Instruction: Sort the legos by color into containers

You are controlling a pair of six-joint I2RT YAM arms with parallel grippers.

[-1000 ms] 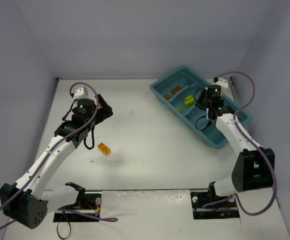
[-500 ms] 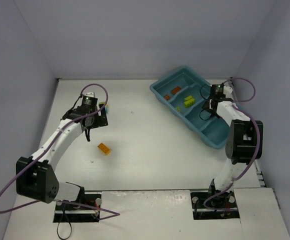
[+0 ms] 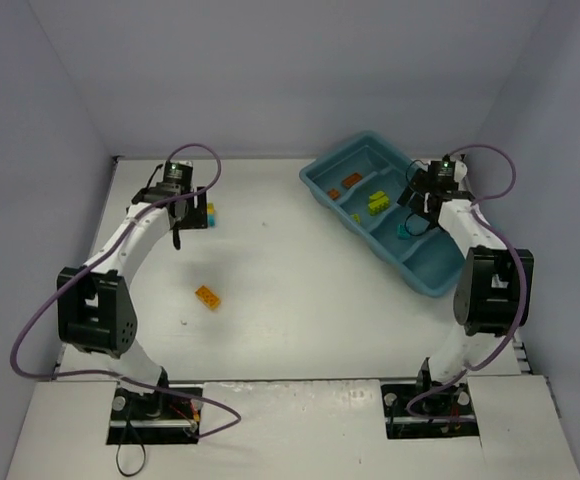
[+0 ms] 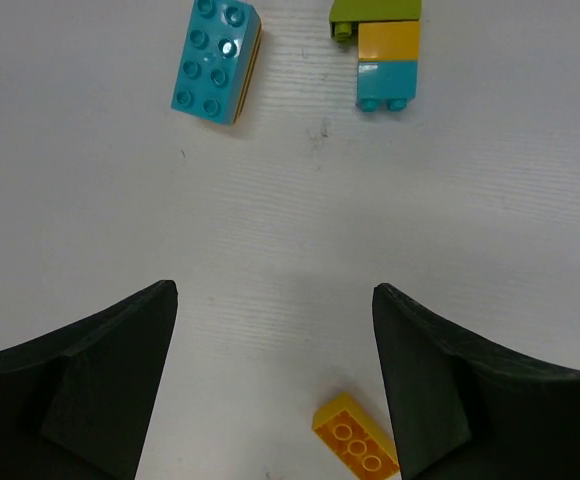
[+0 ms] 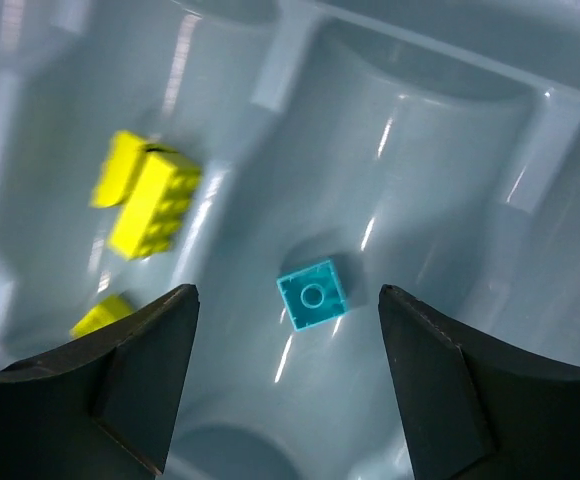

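The teal tray [image 3: 438,275] stands at the far right. Its far compartment holds a brown-orange brick [image 3: 352,181]. The second holds lime bricks [image 3: 377,202] [image 5: 150,195]. The third holds a small cyan brick [image 3: 403,231] [image 5: 313,294]. My right gripper [image 3: 417,200] [image 5: 288,292] hangs open and empty above that cyan brick. My left gripper [image 3: 190,213] [image 4: 275,295] is open and empty above the table. Ahead of it lie a cyan brick with an orange underside [image 4: 216,60] and a lime, yellow and cyan stack [image 4: 387,50] [image 3: 210,213]. A yellow-orange brick [image 3: 207,297] [image 4: 355,440] lies apart, nearer the arm bases.
The tray's nearest compartment [image 3: 430,262] shows no brick. Grey walls close the table at the back and both sides. The arm bases [image 3: 150,405] [image 3: 435,400] sit at the near edge.
My left gripper has swung towards the far left bricks. My right wrist has shifted back over the tray, and a cyan brick now lies in the third compartment.
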